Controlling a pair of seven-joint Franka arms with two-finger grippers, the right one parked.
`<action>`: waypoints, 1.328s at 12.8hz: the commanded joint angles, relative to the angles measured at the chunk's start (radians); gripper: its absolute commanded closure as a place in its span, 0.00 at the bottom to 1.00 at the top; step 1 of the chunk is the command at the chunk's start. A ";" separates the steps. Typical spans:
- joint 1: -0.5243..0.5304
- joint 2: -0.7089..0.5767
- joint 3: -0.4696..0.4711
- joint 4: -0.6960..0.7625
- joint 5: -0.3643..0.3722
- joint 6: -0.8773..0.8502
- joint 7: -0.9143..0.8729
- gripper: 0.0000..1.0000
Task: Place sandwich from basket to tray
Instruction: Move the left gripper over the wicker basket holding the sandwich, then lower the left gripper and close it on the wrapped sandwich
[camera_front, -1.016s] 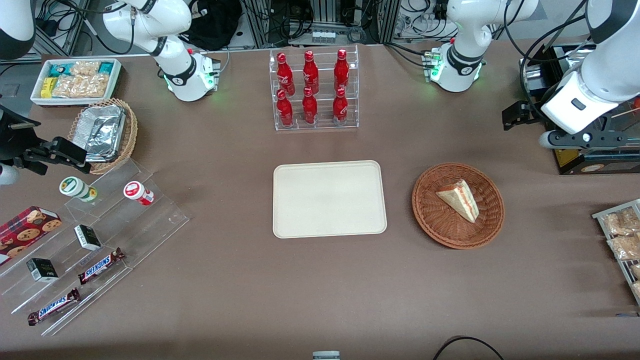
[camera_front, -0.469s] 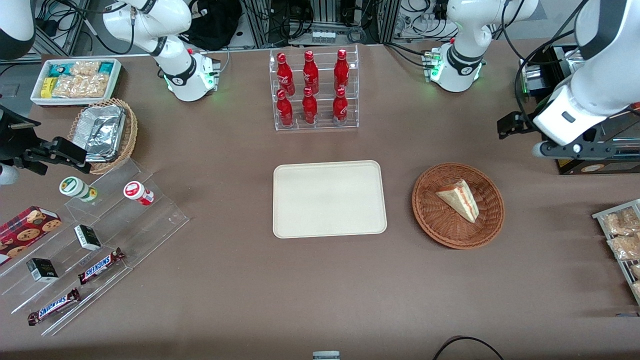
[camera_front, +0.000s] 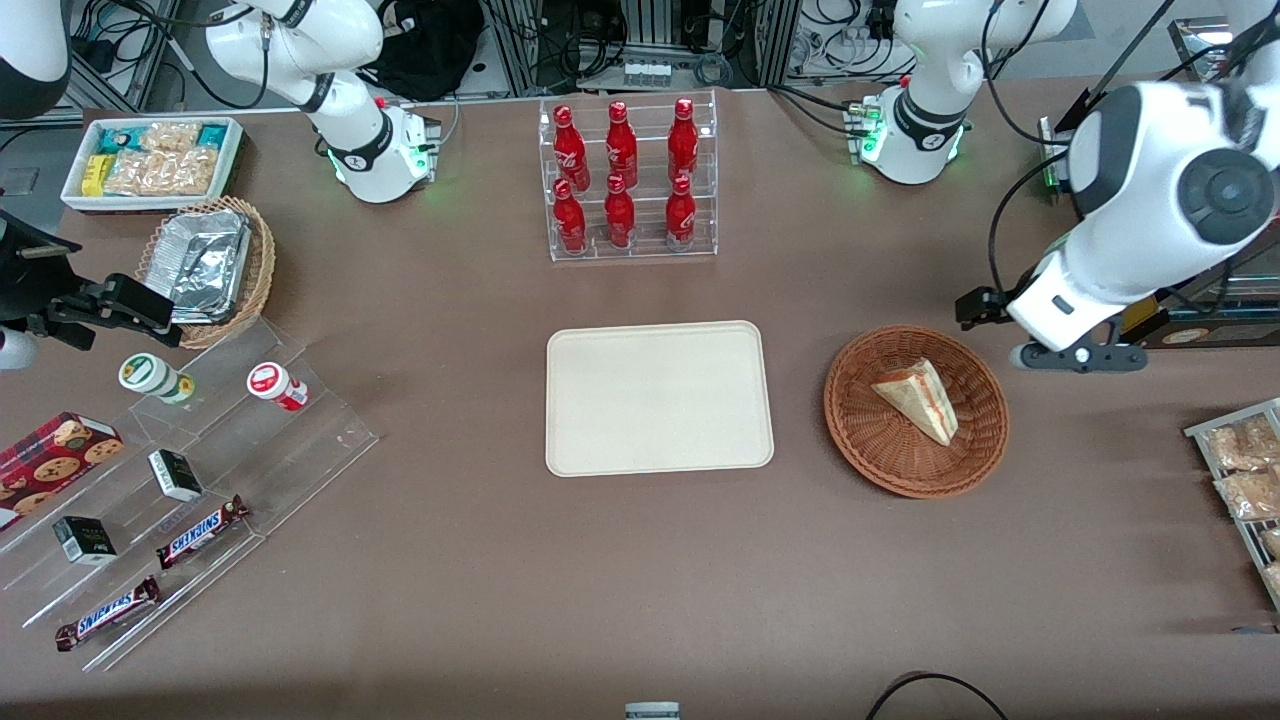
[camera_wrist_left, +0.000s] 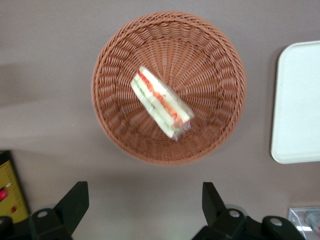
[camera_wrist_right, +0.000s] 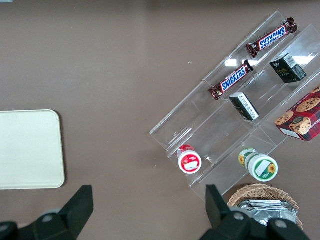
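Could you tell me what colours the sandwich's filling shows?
Red and green, clearest in the left wrist view on the sandwich.

The sandwich (camera_front: 917, 398) lies in the basket (camera_front: 870, 440) on the bench (camera_front: 500, 600), beside the tray (camera_front: 658, 396) toward the working arm's end; the tool (camera_wrist_left: 145, 207) hangs spread wide above the basket's edge

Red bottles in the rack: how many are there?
6 red bottles in the clear rack: three on the upper step, three on the lower. The hand hovers open near the basket.
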 joint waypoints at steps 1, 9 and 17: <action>0.002 -0.020 -0.001 -0.127 0.012 0.159 -0.025 0.00; -0.022 0.066 -0.002 -0.238 0.011 0.419 -0.333 0.00; -0.053 0.114 -0.002 -0.292 0.011 0.562 -0.901 0.00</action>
